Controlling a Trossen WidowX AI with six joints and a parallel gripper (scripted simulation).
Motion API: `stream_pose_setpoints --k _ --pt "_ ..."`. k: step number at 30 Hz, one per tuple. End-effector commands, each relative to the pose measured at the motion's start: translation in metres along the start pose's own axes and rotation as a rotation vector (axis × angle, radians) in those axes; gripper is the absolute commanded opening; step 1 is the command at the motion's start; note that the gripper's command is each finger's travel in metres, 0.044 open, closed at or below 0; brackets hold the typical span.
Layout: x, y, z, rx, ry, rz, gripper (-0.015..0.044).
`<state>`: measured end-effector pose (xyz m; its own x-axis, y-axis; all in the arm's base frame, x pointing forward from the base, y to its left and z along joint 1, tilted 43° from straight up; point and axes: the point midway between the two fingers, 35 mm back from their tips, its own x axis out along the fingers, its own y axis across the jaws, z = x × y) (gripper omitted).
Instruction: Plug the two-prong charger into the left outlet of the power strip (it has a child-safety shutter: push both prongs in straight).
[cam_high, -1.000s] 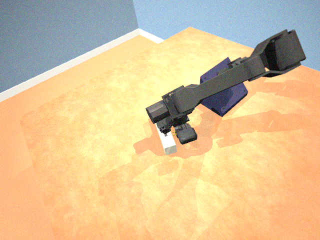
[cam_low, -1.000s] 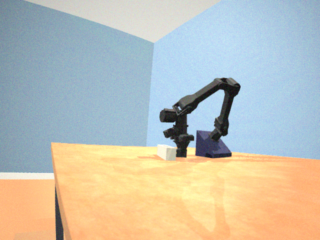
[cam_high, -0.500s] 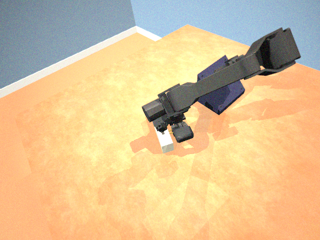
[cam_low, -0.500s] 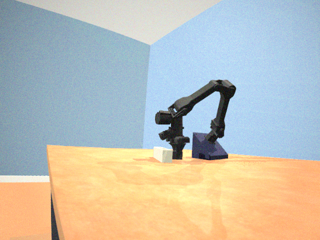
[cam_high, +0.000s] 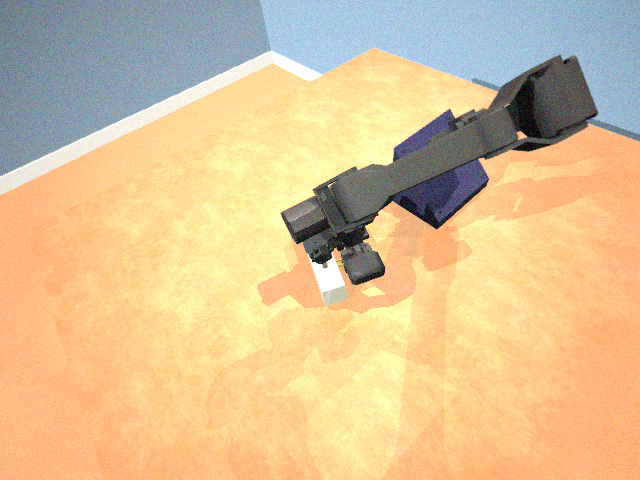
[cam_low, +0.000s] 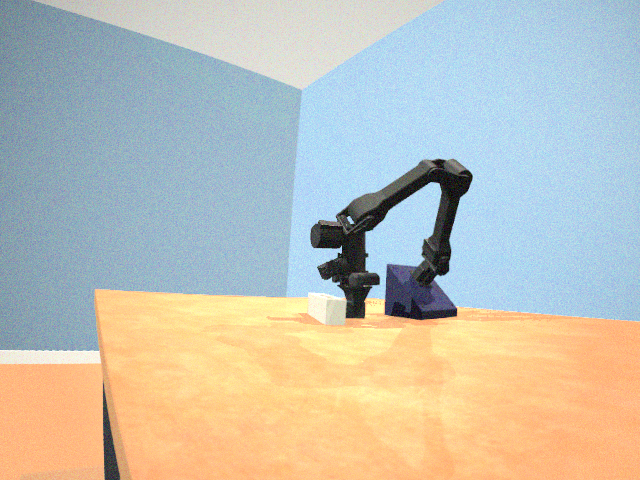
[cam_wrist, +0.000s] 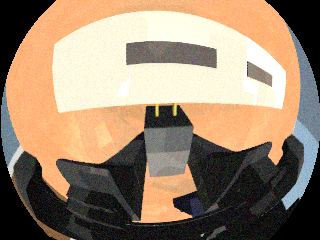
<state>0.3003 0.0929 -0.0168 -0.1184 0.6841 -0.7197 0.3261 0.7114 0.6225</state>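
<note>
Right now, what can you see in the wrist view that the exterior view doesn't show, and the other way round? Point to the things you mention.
Only the wrist view shows the charger (cam_wrist: 168, 138) with its two yellow prongs (cam_wrist: 157, 110), held between the gripper's (cam_wrist: 168, 150) (cam_low: 355, 316) fingers, and two dark patches on the power strip (cam_wrist: 95, 75) (cam_low: 326, 310).

Only the exterior view shows the arm's bent upper part (cam_low: 405, 187), the ceiling (cam_low: 232, 31) and the table's left edge (cam_low: 99, 335).

Both show the white strip, the gripper, the tabletop (cam_wrist: 30, 95) (cam_low: 310, 413) and something dark blue (cam_wrist: 189, 204) (cam_low: 436, 305).
</note>
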Motion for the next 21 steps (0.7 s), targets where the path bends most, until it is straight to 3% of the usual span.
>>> stream_pose_setpoints --k 1,21 --pt "0.0000 0.0002 0.0017 -0.002 0.001 0.003 0.0000" --pt "-0.0004 0.0001 0.0076 -0.002 0.001 0.003 0.0000"
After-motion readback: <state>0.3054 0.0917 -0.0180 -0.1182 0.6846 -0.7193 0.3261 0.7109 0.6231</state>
